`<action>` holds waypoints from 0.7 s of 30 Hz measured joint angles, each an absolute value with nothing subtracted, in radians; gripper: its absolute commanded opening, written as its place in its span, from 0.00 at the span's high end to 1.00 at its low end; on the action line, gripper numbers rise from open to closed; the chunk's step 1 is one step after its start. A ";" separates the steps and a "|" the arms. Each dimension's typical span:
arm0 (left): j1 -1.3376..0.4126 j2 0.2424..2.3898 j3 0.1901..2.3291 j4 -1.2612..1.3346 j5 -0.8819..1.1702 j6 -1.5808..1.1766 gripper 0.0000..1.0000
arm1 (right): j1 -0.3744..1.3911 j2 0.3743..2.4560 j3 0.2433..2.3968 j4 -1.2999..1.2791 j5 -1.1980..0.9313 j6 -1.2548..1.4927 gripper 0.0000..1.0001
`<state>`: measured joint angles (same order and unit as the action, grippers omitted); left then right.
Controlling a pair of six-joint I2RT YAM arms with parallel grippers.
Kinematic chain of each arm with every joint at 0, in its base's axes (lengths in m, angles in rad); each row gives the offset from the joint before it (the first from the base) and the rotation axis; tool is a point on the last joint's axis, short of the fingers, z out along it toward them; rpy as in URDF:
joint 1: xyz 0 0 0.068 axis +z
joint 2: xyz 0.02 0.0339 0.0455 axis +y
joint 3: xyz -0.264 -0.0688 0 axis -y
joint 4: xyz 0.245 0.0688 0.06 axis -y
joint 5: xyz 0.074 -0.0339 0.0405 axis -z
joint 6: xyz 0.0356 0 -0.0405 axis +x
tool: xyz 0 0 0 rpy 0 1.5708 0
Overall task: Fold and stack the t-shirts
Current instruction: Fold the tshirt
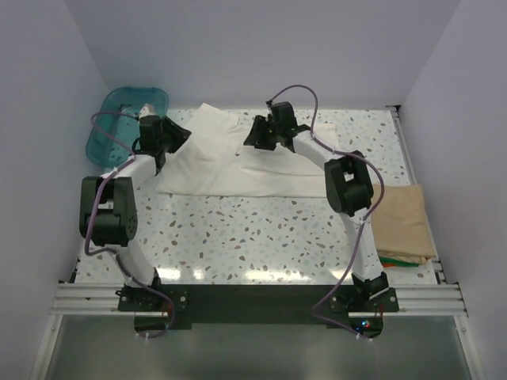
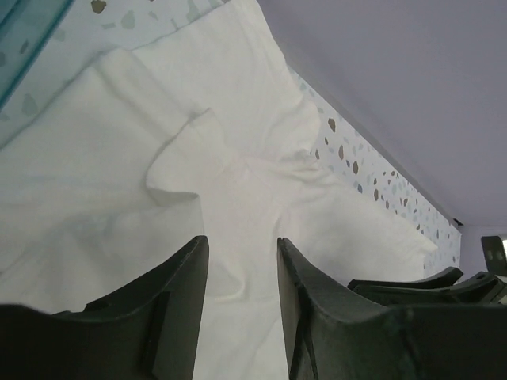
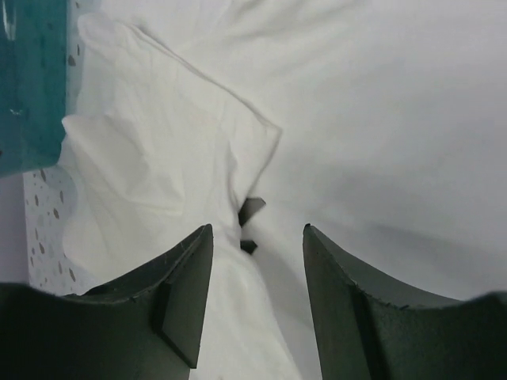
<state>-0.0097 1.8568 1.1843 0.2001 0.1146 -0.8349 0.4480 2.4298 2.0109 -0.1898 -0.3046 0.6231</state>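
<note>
Both parted and empty, your left gripper (image 2: pixel 242 247) and right gripper (image 3: pixel 258 234) hang over the off-white t-shirt (image 1: pixel 210 162), twelve o'clock.

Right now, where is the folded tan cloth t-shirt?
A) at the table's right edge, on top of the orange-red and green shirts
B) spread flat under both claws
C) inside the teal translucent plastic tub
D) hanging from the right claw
A: the top view shows the folded tan cloth t-shirt lying at the right edge of the speckled table, with the orange-red and green shirts peeking out beneath its near edge.
</note>
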 measured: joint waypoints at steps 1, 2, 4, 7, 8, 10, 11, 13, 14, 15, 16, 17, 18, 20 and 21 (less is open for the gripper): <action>-0.010 1.808 1.142 0.204 0.107 -0.850 0.59 | 0.443 2.380 1.951 -0.203 -0.295 0.612 0.47; -0.010 1.758 1.094 0.205 0.099 -0.860 0.60 | 0.441 2.325 1.886 -0.213 -0.279 0.603 0.47; -0.015 1.673 1.008 0.210 0.078 -0.876 0.67 | 0.440 2.202 1.749 -0.224 -0.250 0.585 0.47; -0.025 1.608 0.918 0.209 0.051 -0.894 0.78 | 0.445 2.034 1.579 -0.229 -0.215 0.564 0.48; -0.029 1.601 0.891 0.210 0.045 -0.902 0.81 | 0.445 1.995 1.539 -0.226 -0.203 0.558 0.48; -0.033 1.602 0.847 0.196 0.034 -0.911 0.86 | 0.448 1.915 1.456 -0.227 -0.178 0.546 0.50; -0.034 1.604 0.828 0.191 0.024 -0.916 0.87 | 0.450 1.886 1.422 -0.226 -0.168 0.538 0.51; -0.034 1.606 0.803 0.176 0.008 -0.925 0.90 | 0.451 1.858 1.370 -0.231 -0.149 0.528 0.52; -0.034 1.607 0.796 0.164 -0.003 -0.927 0.91 | 0.452 1.857 1.355 -0.233 -0.143 0.522 0.53; -0.034 1.609 0.792 0.157 -0.012 -0.931 0.92 | 0.453 1.861 1.341 -0.234 -0.137 0.518 0.54; -0.034 1.611 0.791 0.148 -0.022 -0.933 0.92 | 0.453 1.863 1.332 -0.241 -0.130 0.513 0.54; -0.034 1.613 0.791 0.140 -0.037 -0.935 0.93 | 0.453 1.868 1.323 -0.255 -0.121 0.510 0.55; -0.034 1.613 0.791 0.133 -0.051 -0.937 0.93 | 0.454 1.874 1.320 -0.269 -0.117 0.506 0.55; -0.034 1.614 0.791 0.118 -0.079 -0.941 0.93 | 0.455 1.888 1.320 -0.281 -0.104 0.499 0.55; -0.034 1.614 0.791 0.107 -0.094 -0.943 0.93 | 0.455 1.895 1.321 -0.285 -0.096 0.495 0.55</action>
